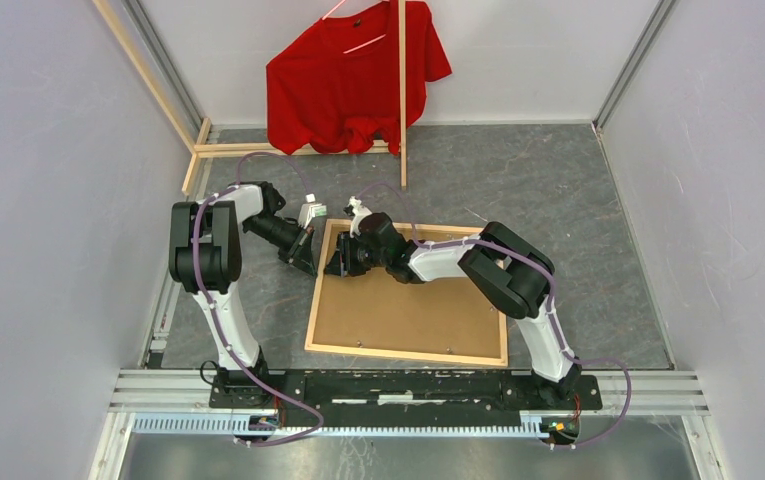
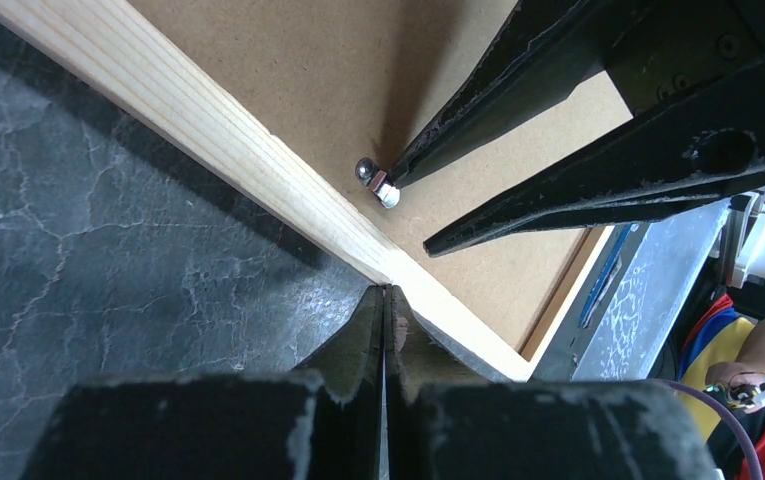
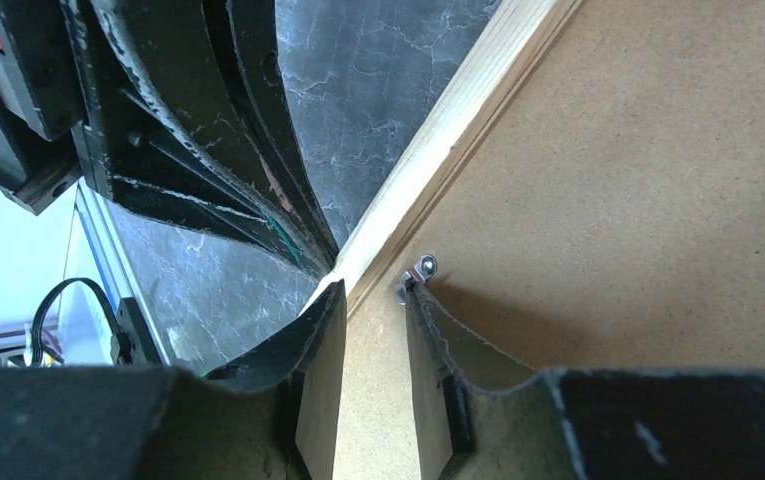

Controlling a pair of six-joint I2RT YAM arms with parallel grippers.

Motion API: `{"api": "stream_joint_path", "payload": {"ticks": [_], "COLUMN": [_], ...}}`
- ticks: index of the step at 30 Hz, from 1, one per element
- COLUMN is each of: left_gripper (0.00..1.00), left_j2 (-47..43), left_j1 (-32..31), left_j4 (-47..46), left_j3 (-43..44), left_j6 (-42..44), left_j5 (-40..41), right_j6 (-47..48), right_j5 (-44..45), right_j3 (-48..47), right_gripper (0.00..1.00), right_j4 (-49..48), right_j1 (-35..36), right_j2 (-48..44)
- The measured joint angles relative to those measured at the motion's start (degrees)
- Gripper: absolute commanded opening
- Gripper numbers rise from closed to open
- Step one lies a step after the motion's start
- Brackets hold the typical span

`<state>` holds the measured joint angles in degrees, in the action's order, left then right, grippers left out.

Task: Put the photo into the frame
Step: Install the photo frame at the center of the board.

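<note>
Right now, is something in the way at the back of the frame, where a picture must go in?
Yes. A brown backing board fills the frame, and a small metal tab near the far left corner sits over its edge. The right gripper is at that tab. No photo is in view.

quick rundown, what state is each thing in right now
light wood rectangular picture frame, lying flat, back side up
brown cardboard backing board, seated inside the frame
small silver metal tab, on the board near the frame's corner, one right jaw touching it
red t-shirt, hanging at the back
left gripper, jaws shut, tips at the frame's wood edge
right gripper, jaws part open, holding nothing
photo, not visible
</note>
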<state>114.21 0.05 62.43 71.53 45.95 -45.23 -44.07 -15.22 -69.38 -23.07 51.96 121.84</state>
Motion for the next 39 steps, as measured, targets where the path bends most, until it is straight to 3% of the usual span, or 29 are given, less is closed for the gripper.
{"api": "stream_joint_path", "payload": {"ticks": [29, 39], "left_gripper": [0.02, 0.02], "left_j2": [0.0, 0.0], "left_j1": [0.3, 0.2], "left_j4": [-0.2, -0.3], "left_j3": [-0.3, -0.7], "left_j6": [0.0, 0.0], "left_j5": [-0.6, -1.0], "right_j6": [-7.8, -9.4], "right_j5": [1.9, 7.5], "right_j3": [-0.1, 2.2], "right_gripper": [0.30, 0.31], "right_j4": [-2.3, -8.3], "right_j1": [0.1, 0.4], "right_j2": [1.2, 1.6]}}
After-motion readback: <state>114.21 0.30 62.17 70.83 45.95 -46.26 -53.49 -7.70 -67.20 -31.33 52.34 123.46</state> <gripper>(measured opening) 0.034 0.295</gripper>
